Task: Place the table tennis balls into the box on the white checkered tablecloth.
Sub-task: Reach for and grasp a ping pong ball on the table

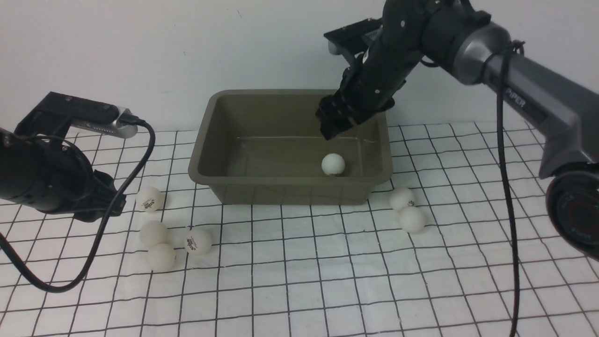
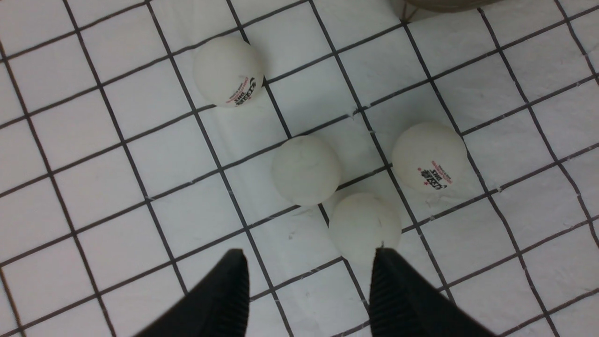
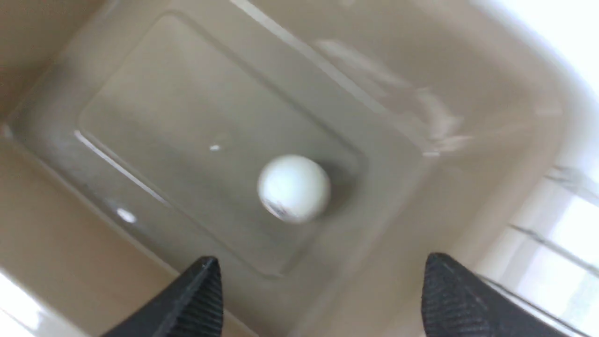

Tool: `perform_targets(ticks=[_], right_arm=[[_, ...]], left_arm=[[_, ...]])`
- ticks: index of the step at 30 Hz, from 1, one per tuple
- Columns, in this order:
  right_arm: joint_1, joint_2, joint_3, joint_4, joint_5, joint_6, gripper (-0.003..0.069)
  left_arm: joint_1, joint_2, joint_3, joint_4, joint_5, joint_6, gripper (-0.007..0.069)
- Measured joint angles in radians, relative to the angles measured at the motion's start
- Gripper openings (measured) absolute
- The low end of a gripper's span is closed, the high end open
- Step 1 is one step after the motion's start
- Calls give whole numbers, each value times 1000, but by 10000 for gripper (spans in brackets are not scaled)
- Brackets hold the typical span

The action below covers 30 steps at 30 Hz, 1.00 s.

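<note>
We judge the drop step done: the right gripper [image 1: 333, 124] hangs over the box [image 1: 290, 191] at frame centre, jaws spread wide and empty, above one ball [image 1: 333, 164] on the box floor. Four balls [image 1: 162, 256] at lower left and two balls [image 1: 412, 219] at right lie on the white checkered tablecloth [image 1: 299, 281]. The left gripper [image 2: 309, 255], partly open and empty, hovers over the four. Next we must centre the right gripper on a ball at right, descend and close.

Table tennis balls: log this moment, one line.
box: one ball | tablecloth: six balls | right claw: open above box | left claw: open
</note>
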Motion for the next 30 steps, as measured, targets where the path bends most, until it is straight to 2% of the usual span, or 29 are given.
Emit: perform_targets(ticks=[4, 12, 16, 20, 30], right_arm=[[-11, -170, 94, -113, 4, 60, 514], [-47, -415, 456, -122, 6, 88, 514], [-48, -462, 645, -112, 6, 90, 514], [-48, -466, 737, -101, -10, 92, 514], [-48, -466, 942, -52, -248, 112, 514]], left_arm=[[0, 0, 0, 0, 4, 0, 324], [0, 0, -1, 0, 7, 0, 324], [0, 0, -1, -4, 7, 0, 324], [0, 0, -1, -8, 7, 0, 324], [0, 0, -1, -18, 7, 0, 324]])
